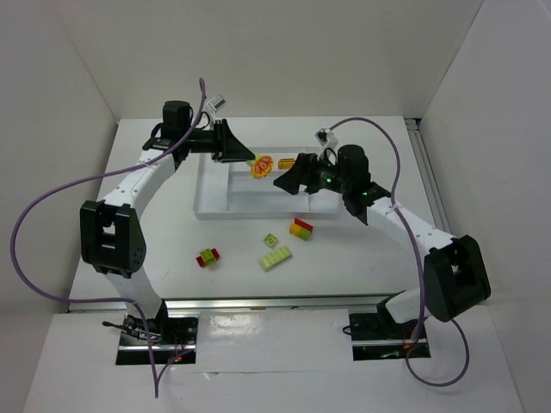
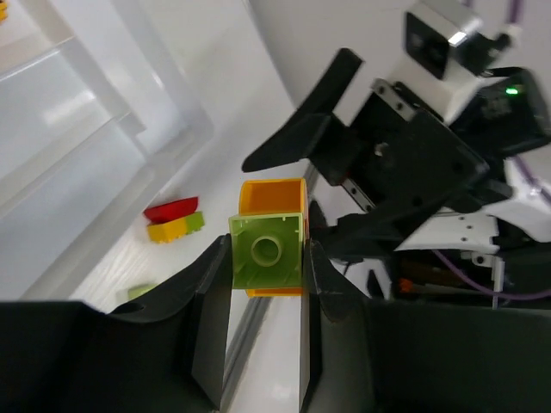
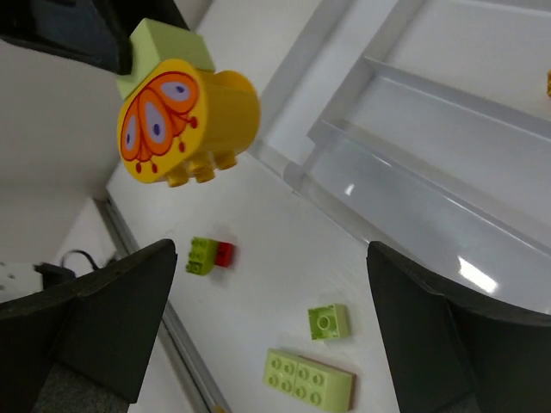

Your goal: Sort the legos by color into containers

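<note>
My left gripper (image 1: 249,157) is shut on a light green brick (image 2: 267,249) joined to a yellow-orange piece (image 1: 262,165) with a butterfly face, held above the white tray (image 1: 215,206). In the right wrist view this stack (image 3: 185,116) hangs at upper left. My right gripper (image 1: 282,179) is open and empty, facing the stack from the right. On the table lie a red-yellow-green stack (image 1: 301,227), a small green brick (image 1: 271,239), a long green brick (image 1: 275,257) and a green-red pair (image 1: 208,257). A yellow brick (image 1: 286,161) lies in the tray.
The tray's dividers (image 3: 405,146) run across the right wrist view. The loose bricks lie between the tray and a metal rail (image 1: 275,302) at the near edge. White walls enclose the table on three sides. Purple cables (image 1: 52,194) loop beside both arms.
</note>
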Robot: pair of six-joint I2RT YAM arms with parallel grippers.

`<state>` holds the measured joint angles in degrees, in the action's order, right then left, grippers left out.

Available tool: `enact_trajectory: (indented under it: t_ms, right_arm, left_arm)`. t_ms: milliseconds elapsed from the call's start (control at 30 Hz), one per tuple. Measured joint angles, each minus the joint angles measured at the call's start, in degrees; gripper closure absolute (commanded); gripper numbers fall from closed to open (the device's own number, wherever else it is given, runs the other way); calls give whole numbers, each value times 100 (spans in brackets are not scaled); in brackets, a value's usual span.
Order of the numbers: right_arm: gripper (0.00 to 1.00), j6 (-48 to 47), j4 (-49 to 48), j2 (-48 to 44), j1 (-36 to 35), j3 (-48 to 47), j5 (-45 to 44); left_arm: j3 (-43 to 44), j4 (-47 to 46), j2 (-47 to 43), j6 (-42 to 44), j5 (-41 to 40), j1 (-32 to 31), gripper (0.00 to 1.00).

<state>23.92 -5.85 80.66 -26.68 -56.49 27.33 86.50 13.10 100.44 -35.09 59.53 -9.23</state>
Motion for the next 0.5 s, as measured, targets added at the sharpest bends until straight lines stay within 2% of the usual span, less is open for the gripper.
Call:
enact_trajectory:
  t_ms: [100, 333, 500]
  right_arm:
    - [3, 774, -907, -50, 341, 372, 503]
    - [2, 2310, -3147, 243, 485, 577, 1497]
    - [2, 2874, -3906, 761, 468, 562, 1759]
  left_arm:
    - [-146, -616, 0, -339, 413, 72, 100]
    - [-304, -1438, 0, -892, 833, 122, 100]
    - [-317, -1812, 0, -1158, 977, 120, 100]
